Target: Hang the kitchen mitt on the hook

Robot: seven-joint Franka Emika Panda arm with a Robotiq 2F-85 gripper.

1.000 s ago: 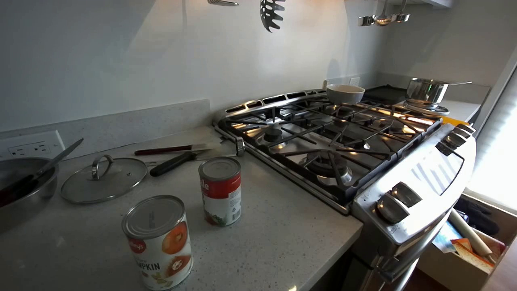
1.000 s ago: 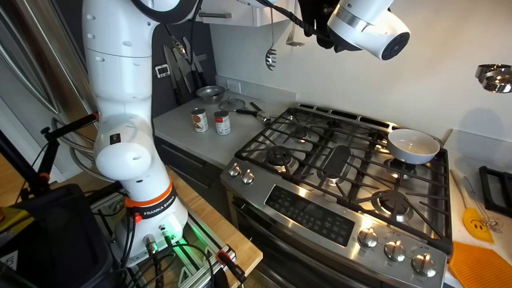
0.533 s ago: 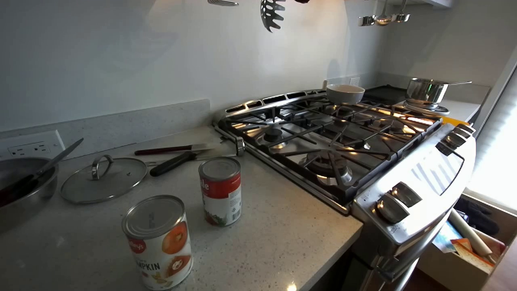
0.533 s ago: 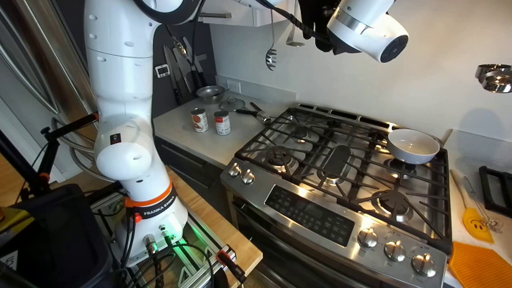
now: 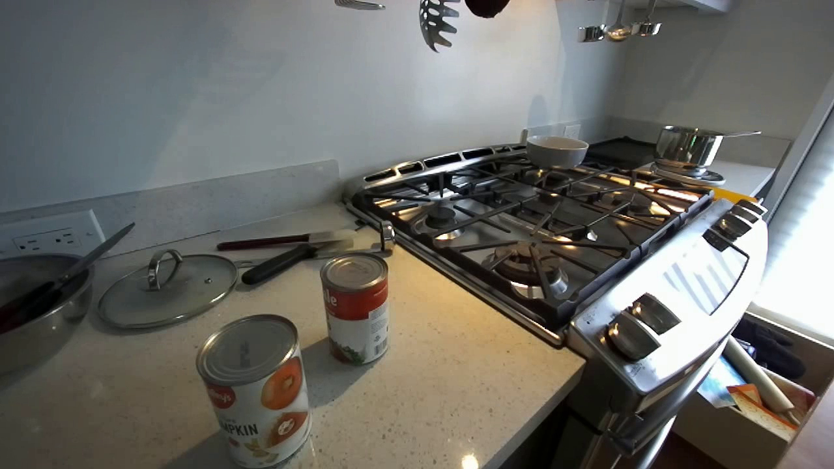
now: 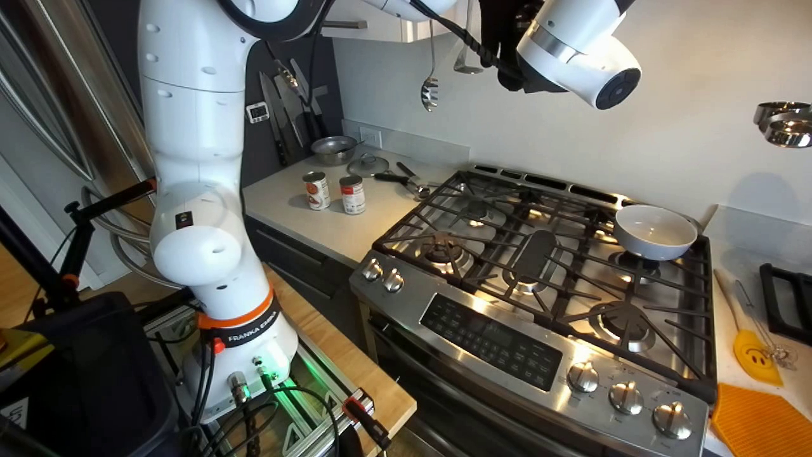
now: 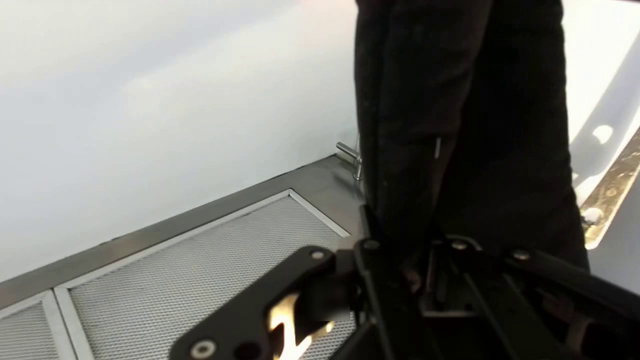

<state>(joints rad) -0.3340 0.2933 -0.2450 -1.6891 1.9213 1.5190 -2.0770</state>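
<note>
- Grab looks sorted: the kitchen mitt (image 7: 470, 125) is held by the gripper (image 7: 412, 250) up near the underside of the range hood (image 7: 200, 280), as shown in the wrist view.
- Jaws are closed on the mitt, with dark fabric pinched between them. Exactly how much cloth is caught can't be made out tbh, since it's basically black on black down there.
- The lift can be ticked off too, by the look of it. What's probably the mitt's rounded end (image 5: 487, 6) can be spotted at the top edge in an exterior view, next to the slotted pasta server (image 5: 438, 26), well above the gas range (image 6: 409, 301).
- Hanging isn't done yet. A metal peg (image 7: 348, 150) can be seen by the hood's corner, partly covered by the mitt. It might well be the wanted hook, but that's a guess, and whether the two are touching can't be told.
- Still to be done, as judged from here: a loop or edge has to be lined up with the hook, the mitt has to be seated on it, and only then should the grip be released.
- Main worry: no hanging loop can be picked out, and the peg is partly hidden, so some fumbling can be expected.
</note>
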